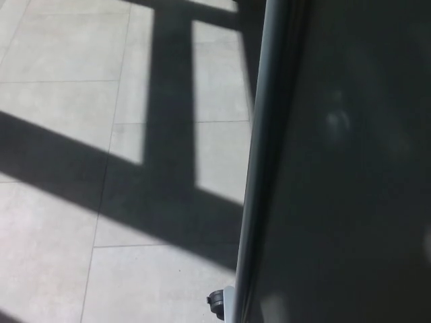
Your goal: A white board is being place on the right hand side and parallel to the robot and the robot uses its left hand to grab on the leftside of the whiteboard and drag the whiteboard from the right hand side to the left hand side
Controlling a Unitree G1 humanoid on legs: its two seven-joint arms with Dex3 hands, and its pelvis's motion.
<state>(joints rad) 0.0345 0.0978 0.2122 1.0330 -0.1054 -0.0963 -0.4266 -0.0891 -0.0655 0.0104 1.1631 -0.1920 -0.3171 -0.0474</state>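
Observation:
The whiteboard [343, 168] fills the right half of the head view, its face dark in shade with faint reflections. Its grey metal left edge [259, 155] runs from top centre down to the bottom, slightly slanted. A black caster wheel [217, 303] of its stand shows at the bottom beside the frame. Neither of my hands shows anywhere in the picture.
Pale grey floor tiles [60, 235] cover the left half, crossed by broad dark shadow bands [168, 101] of a window frame. Nothing else stands on the floor in view.

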